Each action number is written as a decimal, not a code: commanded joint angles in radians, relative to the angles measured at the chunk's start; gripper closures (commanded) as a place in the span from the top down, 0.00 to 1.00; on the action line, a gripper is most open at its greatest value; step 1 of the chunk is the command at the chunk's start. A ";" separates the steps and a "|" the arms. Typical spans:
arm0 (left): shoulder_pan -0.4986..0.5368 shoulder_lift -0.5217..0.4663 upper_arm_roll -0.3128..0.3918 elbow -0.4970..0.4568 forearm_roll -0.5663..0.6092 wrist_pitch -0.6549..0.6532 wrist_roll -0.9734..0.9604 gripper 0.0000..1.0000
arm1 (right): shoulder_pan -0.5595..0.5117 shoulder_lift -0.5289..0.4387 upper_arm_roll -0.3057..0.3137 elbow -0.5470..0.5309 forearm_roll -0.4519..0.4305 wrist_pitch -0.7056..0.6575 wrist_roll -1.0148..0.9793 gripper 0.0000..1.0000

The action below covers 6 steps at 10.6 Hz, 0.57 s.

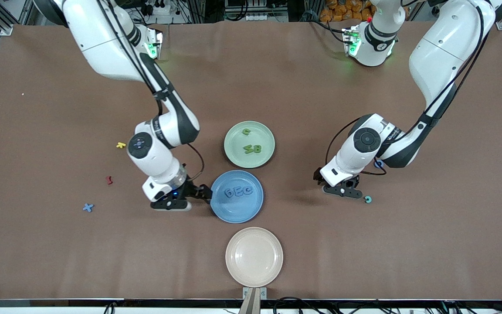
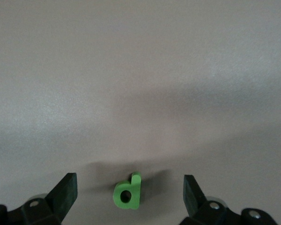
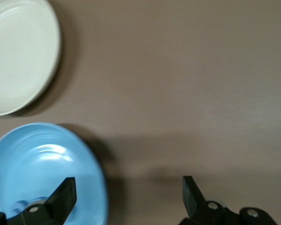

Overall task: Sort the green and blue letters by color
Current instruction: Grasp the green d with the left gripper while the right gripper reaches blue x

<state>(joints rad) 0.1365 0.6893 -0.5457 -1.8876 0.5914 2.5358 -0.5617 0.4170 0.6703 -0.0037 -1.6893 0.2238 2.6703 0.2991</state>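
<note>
I see three letters on the blue plate (image 1: 236, 196), three on the green plate (image 1: 249, 144). Blue X (image 1: 88, 207), green p (image 2: 128, 191), another blue piece and a teal one remain. Right gripper (image 1: 205, 192) released at the blue plate's rim; left gripper (image 2: 129, 192) spread over the p.

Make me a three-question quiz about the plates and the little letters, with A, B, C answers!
1. Where does the blue X lie?
A. on the blue plate
B. on the bare table, toward the right arm's end
C. on the green plate

2. How many letters lie on the blue plate?
A. one
B. three
C. five

3. How are the left gripper's jaws?
A. open over a green letter
B. shut on a green letter
C. shut on nothing

Answers: 1 B, it sits on brown table, off every plate. 2 B, three blue shapes show there. 3 A, the letter lies between spread jaws.
</note>
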 commanded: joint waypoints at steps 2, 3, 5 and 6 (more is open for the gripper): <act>-0.008 0.018 -0.004 0.015 0.021 -0.034 0.017 1.00 | -0.140 -0.072 -0.030 -0.096 0.009 -0.009 -0.193 1.00; -0.008 0.018 -0.002 0.009 0.021 -0.034 0.017 1.00 | -0.189 -0.074 -0.036 -0.096 0.009 -0.036 -0.265 1.00; -0.006 0.015 -0.002 0.013 0.021 -0.071 0.037 1.00 | -0.243 -0.086 -0.111 -0.092 0.009 -0.183 -0.366 1.00; -0.006 0.016 -0.002 0.015 0.021 -0.071 0.045 1.00 | -0.277 -0.089 -0.136 -0.087 0.008 -0.258 -0.377 1.00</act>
<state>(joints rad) 0.1301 0.7028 -0.5452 -1.8874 0.5914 2.4911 -0.5463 0.2012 0.6283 -0.0965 -1.7497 0.2237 2.5480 -0.0120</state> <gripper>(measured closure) 0.000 0.000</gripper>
